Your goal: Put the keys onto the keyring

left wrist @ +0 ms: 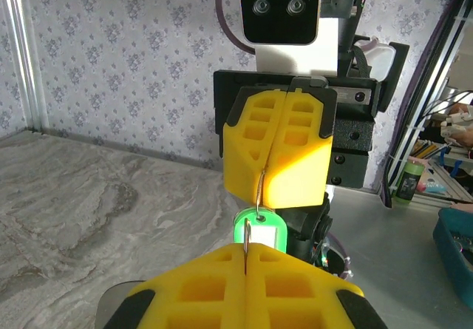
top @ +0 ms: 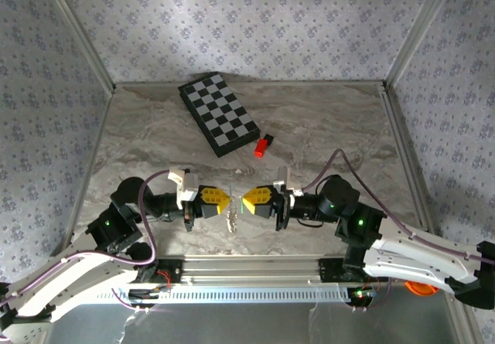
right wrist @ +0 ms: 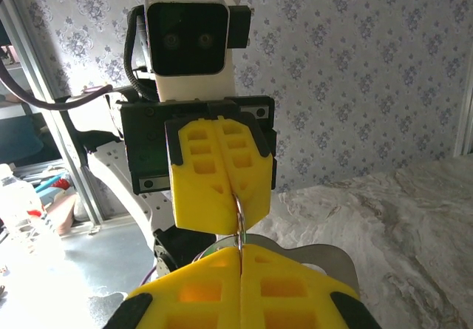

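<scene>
Marbled grey tabletop (top: 332, 127), floral-papered walls (top: 247, 19), aluminium corner posts (top: 418, 28).

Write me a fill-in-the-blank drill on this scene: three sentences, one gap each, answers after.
1. The left claw and right claw face each other, fingers ___, pinching the thin keyring.
2. The tag hanging between them is ___.
3. Beside the checkerboard lies a small ___-and-black block.
Answers: shut; green; red.

Lab booth: wallpapered walls (top: 255, 19), aluminium frame (top: 77, 33)
</scene>
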Controlling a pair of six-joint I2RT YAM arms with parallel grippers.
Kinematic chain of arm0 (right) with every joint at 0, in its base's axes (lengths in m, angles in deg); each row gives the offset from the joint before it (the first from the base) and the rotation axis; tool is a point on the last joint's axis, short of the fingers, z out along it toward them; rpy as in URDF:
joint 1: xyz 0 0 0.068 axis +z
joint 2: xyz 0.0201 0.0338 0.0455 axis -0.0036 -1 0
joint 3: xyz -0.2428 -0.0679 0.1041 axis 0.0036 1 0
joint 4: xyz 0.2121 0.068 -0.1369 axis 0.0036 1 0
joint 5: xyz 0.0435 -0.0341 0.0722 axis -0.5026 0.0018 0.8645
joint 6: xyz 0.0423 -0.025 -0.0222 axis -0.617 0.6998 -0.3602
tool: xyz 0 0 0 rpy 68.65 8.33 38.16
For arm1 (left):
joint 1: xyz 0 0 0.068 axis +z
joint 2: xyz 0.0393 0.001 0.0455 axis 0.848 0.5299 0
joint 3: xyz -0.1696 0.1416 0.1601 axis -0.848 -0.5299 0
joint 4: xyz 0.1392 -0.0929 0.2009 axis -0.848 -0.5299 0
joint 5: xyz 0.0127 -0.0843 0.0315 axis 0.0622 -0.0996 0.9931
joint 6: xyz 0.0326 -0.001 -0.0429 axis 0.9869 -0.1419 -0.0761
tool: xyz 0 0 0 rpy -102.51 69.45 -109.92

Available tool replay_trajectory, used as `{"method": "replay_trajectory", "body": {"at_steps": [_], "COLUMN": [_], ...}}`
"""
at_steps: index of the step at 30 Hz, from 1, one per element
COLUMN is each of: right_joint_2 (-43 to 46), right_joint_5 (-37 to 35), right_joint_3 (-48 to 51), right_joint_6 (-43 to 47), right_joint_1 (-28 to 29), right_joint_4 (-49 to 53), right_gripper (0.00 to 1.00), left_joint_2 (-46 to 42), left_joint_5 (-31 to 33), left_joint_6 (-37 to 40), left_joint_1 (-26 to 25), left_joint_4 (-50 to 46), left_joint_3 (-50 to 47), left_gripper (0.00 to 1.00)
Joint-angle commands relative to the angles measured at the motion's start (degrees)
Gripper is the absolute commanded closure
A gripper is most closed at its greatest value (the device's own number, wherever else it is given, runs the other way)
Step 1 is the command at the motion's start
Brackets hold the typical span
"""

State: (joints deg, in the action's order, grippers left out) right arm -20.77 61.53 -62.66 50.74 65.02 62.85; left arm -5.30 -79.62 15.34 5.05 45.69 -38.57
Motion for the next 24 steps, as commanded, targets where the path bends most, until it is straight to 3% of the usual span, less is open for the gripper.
{"method": "replay_trajectory", "body": {"at_steps": [1,17,24], "right_joint_2": [-0.4,0.4,-0.1], "right_joint_5": [-0.8,-8.7,-10.9], "right_joint_3": [-2.5,-9.1,-9.8], "right_joint_6": [1.7,12.2,14.0], "right_joint_1": [0.6,4.3,5.8], "right_joint_4": [-0.6,16.0,17.4], "right_gripper": [1.00,1.00,1.00], "left_joint_2": [0.0,0.5,1.3], "left_joint_5": [-0.7,-0.3,-0.9], "left_joint_6": [-0.3,-0.6,-0.5], "left_joint_1": [-0.3,-0.3,-0.3], "left_joint_4": [3.7,3.8,4.0], "left_joint_3": [0.0,0.0,0.2], "left_gripper": [1.00,1.00,1.00]}}
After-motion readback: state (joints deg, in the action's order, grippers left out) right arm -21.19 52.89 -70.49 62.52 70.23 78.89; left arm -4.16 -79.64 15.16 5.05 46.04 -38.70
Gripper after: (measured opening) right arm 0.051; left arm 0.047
